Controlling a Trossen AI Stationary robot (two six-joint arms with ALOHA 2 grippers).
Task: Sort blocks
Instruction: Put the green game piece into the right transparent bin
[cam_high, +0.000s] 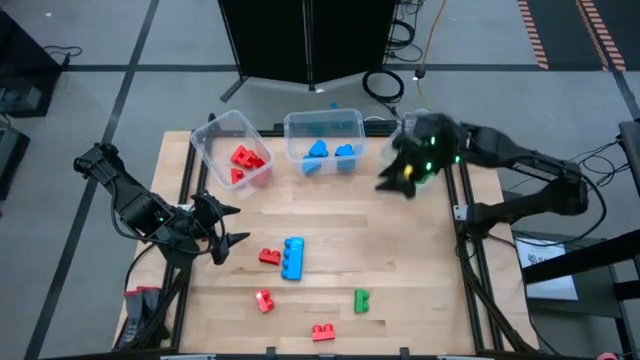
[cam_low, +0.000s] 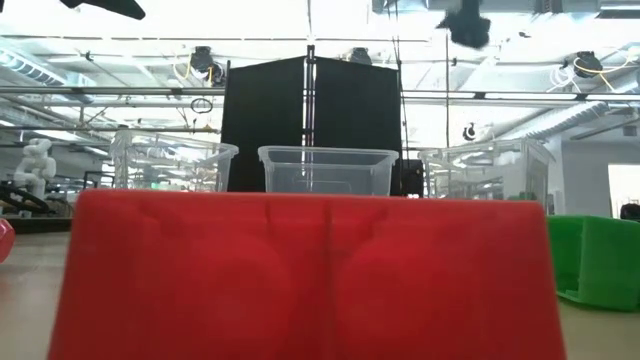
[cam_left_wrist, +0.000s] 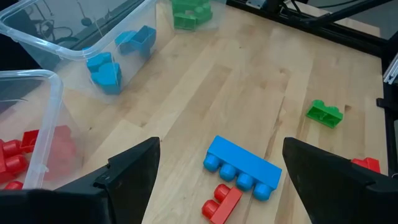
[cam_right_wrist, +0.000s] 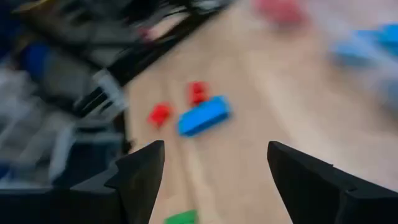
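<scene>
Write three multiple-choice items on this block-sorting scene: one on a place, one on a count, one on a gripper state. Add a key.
1. Where does the long blue block lie?
A. in the middle bin
B. on the bare table
C. in a gripper

2. How many loose green blocks lie on the table in the high view?
A. one
B. three
C. none

3. How is the left gripper?
A. shut on a red block
B. shut, empty
C. open, empty

Key: B, it lies on the wood beside a red block; A, only one green block shows; C, its fingers stand apart, nothing between them.
</scene>
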